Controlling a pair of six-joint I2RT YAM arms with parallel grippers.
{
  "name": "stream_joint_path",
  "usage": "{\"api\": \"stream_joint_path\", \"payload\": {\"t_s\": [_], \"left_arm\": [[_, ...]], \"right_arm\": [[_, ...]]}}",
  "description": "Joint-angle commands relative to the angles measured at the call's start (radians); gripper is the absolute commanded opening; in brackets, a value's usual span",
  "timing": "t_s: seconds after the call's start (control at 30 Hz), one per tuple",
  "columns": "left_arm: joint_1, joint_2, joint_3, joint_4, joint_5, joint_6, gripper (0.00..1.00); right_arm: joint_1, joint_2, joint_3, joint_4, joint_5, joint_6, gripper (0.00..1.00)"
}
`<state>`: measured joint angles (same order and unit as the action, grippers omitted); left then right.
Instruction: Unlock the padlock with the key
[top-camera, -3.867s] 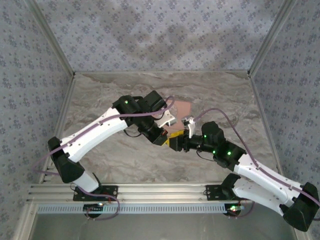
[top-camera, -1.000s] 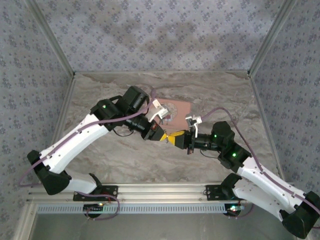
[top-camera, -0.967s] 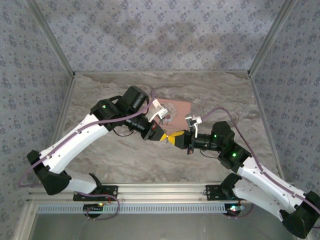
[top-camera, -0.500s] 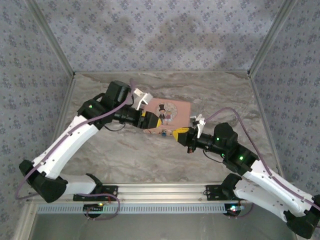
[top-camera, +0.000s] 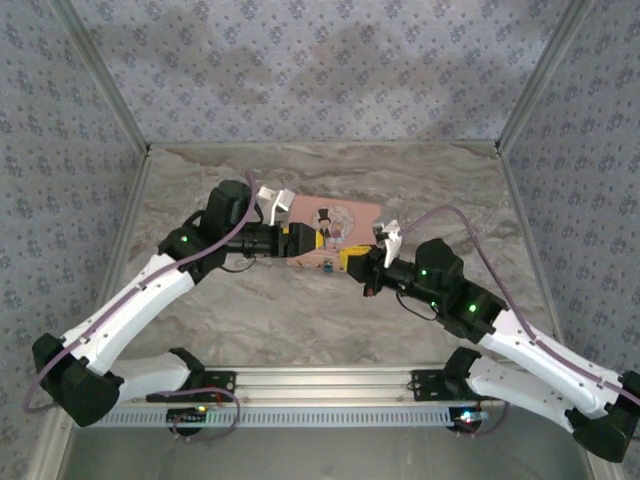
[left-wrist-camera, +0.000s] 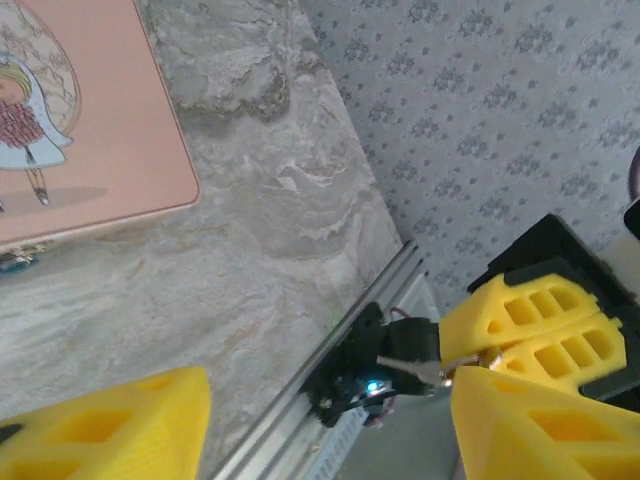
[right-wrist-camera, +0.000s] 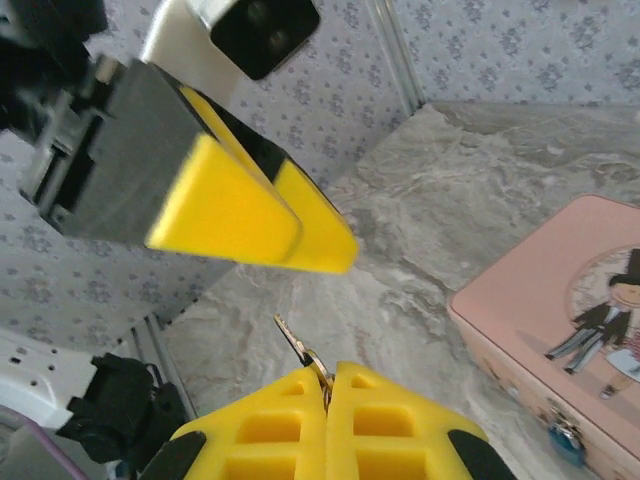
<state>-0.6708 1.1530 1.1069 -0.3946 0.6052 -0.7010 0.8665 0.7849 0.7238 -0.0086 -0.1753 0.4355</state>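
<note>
The right pincer (right-wrist-camera: 325, 378) grips the key (right-wrist-camera: 298, 347), blade poking out free for aiming at the padlock (right-wrist-camera: 565, 436), which hangs on the near wall of the pink tin (right-wrist-camera: 530, 300). The left pincer (top-camera: 303, 240), spread wide and empty, hovers at the tin's left end, probably to take the key.

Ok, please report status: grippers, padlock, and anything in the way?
Left gripper open, holding nothing. Right gripper shut on key. Padlock on pink tin's side wall, key not yet in it. Left gripper close ahead of key.
</note>
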Motion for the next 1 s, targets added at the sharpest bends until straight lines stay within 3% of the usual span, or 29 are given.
{"api": "stream_joint_path", "payload": {"t_s": [0.0, 0.17, 0.43, 0.53, 0.67, 0.8, 0.97], "left_arm": [[-0.049, -0.041, -0.019, 0.186, -0.015, -0.022, 0.54], [-0.084, -0.06, -0.033, 0.224, -0.044, 0.01, 0.44], [-0.092, -0.078, -0.056, 0.302, -0.019, 0.011, 0.43], [-0.092, -0.09, -0.069, 0.322, -0.034, 0.005, 0.6], [-0.093, -0.131, -0.105, 0.392, -0.055, -0.008, 0.7], [-0.095, -0.147, -0.118, 0.444, -0.028, -0.012, 0.64], [-0.103, -0.144, -0.122, 0.457, -0.022, -0.008, 0.81]], "right_arm": [[0.002, 0.011, -0.036, 0.158, -0.045, 0.144, 0.0], [-0.003, 0.02, -0.056, 0.212, -0.068, 0.211, 0.0], [-0.014, 0.027, -0.09, 0.302, -0.092, 0.301, 0.0], [-0.02, 0.019, -0.096, 0.309, -0.087, 0.311, 0.0], [-0.034, 0.011, -0.114, 0.324, -0.087, 0.334, 0.0], [-0.039, 0.018, -0.118, 0.331, -0.095, 0.35, 0.0], [-0.044, 0.029, -0.123, 0.345, -0.105, 0.36, 0.0]]}}
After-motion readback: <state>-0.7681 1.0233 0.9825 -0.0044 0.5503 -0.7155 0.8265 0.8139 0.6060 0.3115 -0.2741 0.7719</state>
